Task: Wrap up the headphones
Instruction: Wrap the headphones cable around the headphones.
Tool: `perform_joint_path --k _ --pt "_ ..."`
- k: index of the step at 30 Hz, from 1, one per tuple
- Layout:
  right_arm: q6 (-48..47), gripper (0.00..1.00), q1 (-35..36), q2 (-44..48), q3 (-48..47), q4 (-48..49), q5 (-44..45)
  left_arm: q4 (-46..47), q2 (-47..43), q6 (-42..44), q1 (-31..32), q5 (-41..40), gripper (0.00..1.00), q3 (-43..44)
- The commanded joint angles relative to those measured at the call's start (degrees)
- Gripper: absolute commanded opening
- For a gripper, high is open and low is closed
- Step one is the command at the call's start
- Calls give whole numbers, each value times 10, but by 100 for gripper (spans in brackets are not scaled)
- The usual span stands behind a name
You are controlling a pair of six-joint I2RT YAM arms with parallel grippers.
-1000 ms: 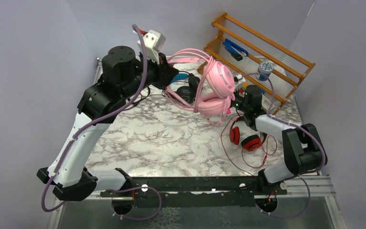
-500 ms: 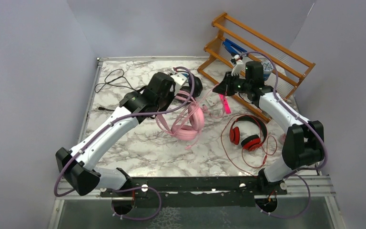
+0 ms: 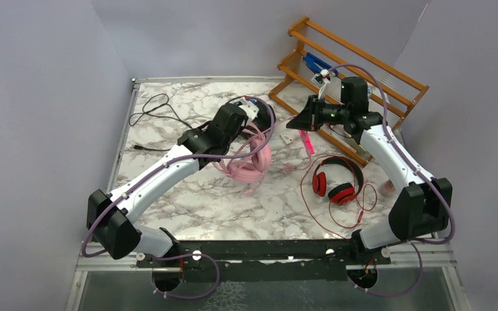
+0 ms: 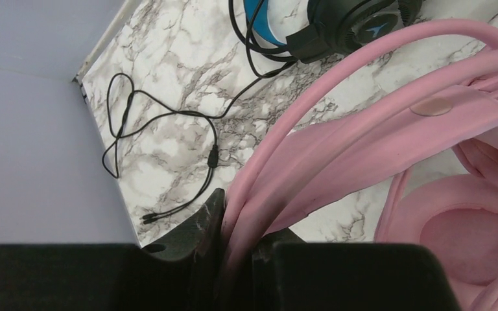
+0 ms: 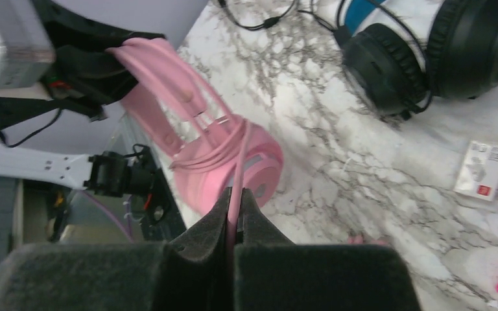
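The left hand (image 3: pixel 251 123) is closed on the band of the pink headphones (image 3: pixel 251 161). In the left wrist view its two fingers (image 4: pixel 209 214) pinch the pink band (image 4: pixel 376 123) between them. The headset hangs from that grip near the middle of the marble table (image 3: pixel 201 194), with its ear cups low and seemingly resting on the surface.

The right hand (image 3: pixel 296 122) is raised over the far right part of the table, well apart from the headset. It is shut tight on the thin pink cable (image 5: pixel 238 165), which runs from its fingertips down to the pink ear cup (image 5: pixel 246 172).

The black headphones (image 5: pixel 428 58) with a blue band lie on the table just behind the left hand, and their black cable (image 3: pixel 159 111) trails towards the far left corner. The red headphones (image 3: pixel 337 184) lie flat near the right edge, in front of the right arm, with their red cable (image 3: pixel 318 217) looping loosely around them. A small white card (image 3: pixel 287 138) and a flat pink item (image 3: pixel 307 141) lie below the right hand. A wooden rack (image 3: pixel 363 61) stands in the far right corner.
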State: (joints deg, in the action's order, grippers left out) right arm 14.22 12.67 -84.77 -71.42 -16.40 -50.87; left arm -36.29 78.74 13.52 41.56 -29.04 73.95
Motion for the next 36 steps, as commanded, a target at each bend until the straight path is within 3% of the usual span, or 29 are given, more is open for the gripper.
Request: perform_joint_path --k 1,4,11,12,17,21,28,30,36 --pt "50 0 5 34 -16 31 -120 71 15 27 1 -58 0 -5" --pt "94 1 29 45 -18 65 -164 98 38 14 2 -117 0 8" --pt "181 1 106 92 14 138 -149 112 90 -123 -5 -230 0 110" --pt "214 3 150 110 52 190 -106 109 101 -194 -15 -187 0 167" --pt "248 18 232 126 110 287 -30 102 118 -282 -21 -90 0 268" --pt "205 39 237 132 111 224 17 86 122 -310 -26 -41 0 335" --pt "84 89 238 196 123 62 138 39 99 -335 -31 -9 0 392" --pt "52 96 237 214 132 40 155 28 93 -339 -33 -3 0 402" --pt "-16 99 237 250 144 -44 226 -13 99 -346 -39 5 0 447"
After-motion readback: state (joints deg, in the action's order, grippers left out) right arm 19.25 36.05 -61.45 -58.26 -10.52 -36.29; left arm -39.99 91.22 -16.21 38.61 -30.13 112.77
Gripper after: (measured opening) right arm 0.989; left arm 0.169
